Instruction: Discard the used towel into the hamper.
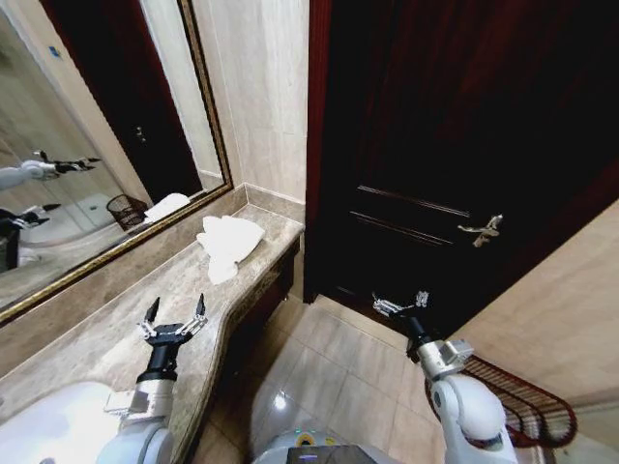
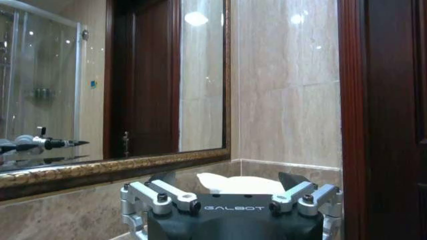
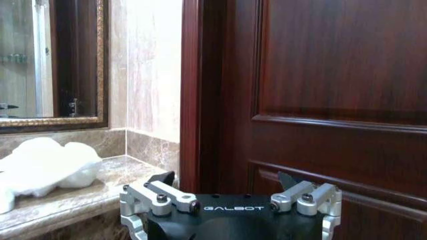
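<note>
The used towel [image 1: 230, 242] is a crumpled white heap at the far end of the marble counter [image 1: 106, 338], close to the wall corner. My left gripper [image 1: 174, 314] hovers open over the counter, short of the towel, with nothing between its fingers. In the left wrist view the towel [image 2: 240, 184] lies straight beyond the open left gripper [image 2: 227, 178]. My right gripper [image 1: 401, 304] is open and empty above the floor, in front of the dark door. Its wrist view has the towel [image 3: 47, 167] off to one side of the right gripper [image 3: 225, 178]. The reddish-brown wire hamper [image 1: 527, 406] stands low on the right, partly hidden by my right arm.
A gold-framed mirror [image 1: 87, 145] runs along the wall behind the counter. A white sink basin [image 1: 48, 425] sits at the counter's near end. The dark wooden door [image 1: 435, 145] with a metal handle [image 1: 481, 230] faces me. Tiled floor [image 1: 329, 367] lies open between counter and hamper.
</note>
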